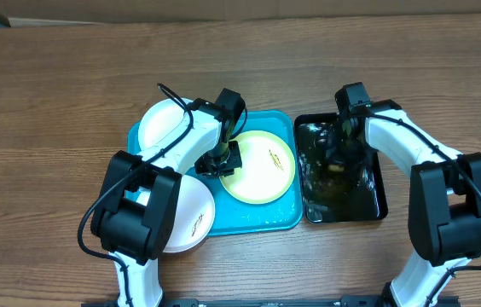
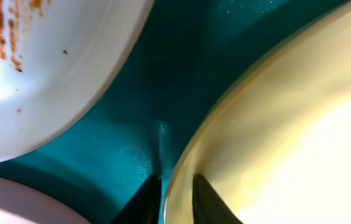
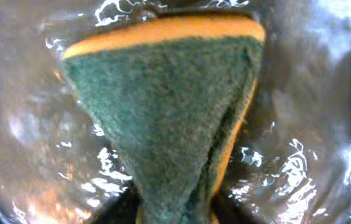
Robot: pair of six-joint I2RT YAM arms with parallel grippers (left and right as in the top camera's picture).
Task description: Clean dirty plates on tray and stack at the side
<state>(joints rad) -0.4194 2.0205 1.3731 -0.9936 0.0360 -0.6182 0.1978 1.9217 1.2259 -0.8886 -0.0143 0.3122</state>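
The round, shallow yellow-rimmed plate (image 1: pixel 262 170) lies on the right half of the smooth turquoise tray (image 1: pixel 253 223); my left pincer (image 2: pixel 175 198) is narrow, open around its thin rim; a white plate (image 2: pixel 51 62) with rusty smears sits near; my right pincer (image 1: pixel 340 158) squeezes a rough green, orange-backed sponge (image 3: pixel 163 106) into a wedge over the wet, glossy black tray (image 1: pixel 370 194).

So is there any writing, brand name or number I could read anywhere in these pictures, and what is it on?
No readable text anywhere.
On the yellow-green-rimmed plate: a small mark near the rim, too small to tell print from food.
On the lower white plate: a similar mark, also too small to read.
On the sponge, the blue tray and the black tray: none.
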